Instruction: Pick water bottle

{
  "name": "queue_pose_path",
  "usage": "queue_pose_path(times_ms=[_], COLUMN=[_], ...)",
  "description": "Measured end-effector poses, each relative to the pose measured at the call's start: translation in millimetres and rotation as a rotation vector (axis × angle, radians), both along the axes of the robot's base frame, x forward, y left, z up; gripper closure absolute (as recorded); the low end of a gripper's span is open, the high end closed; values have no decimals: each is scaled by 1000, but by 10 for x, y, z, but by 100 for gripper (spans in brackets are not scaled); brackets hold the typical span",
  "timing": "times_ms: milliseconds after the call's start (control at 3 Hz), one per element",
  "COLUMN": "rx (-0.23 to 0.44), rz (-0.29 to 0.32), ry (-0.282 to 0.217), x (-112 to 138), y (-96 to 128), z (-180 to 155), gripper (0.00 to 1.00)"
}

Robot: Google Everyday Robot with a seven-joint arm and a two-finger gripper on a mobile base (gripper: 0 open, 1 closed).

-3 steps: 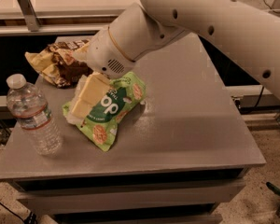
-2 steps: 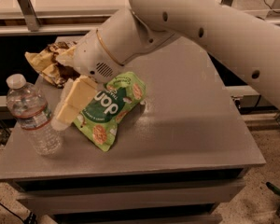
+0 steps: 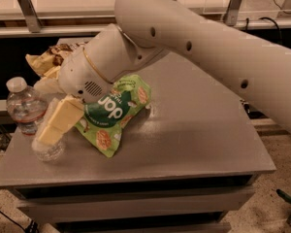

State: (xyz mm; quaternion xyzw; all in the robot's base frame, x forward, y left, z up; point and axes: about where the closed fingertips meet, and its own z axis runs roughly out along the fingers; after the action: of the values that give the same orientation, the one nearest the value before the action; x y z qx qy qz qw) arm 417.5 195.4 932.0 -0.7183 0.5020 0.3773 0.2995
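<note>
We are going for the water bottle [image 3: 23, 106], and it stands up straight just beside the green bag [image 3: 114, 115], on the side of the bag nearest the counter [image 3: 194, 140] edge at the left of the picture. Our gripper [image 3: 52, 125] sits between the green bag and the bottle, partway up, right by the middle part of the bottle. The gripper is still wide open and is not squeezing the bottle yet; the bottle is see-through and the gripper covers part of it. We think the job now is to get a good hold. To do it well, the gripper should go around the fat middle of the bottle, not the very bottom, and squeeze softly, since the thin plastic can bend and slip. The bottle could tip over if we push it sideways. On the far side of the bottle from the green bag the counter ends very soon, so a hard push could knock it off. A brown bag [image 3: 56, 55] lies behind the green bag, near our big white arm [image 3: 208, 47]. On the other side of the green bag the counter is bare and wide. The best way out looks like straight up
</note>
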Motion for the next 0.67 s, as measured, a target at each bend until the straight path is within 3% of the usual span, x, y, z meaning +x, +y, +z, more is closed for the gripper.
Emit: queue_pose_path(times_ms=[667], rx=[27], rz=[37], ry=[34], x=[-172], y=[126], z=[-31], gripper=[64])
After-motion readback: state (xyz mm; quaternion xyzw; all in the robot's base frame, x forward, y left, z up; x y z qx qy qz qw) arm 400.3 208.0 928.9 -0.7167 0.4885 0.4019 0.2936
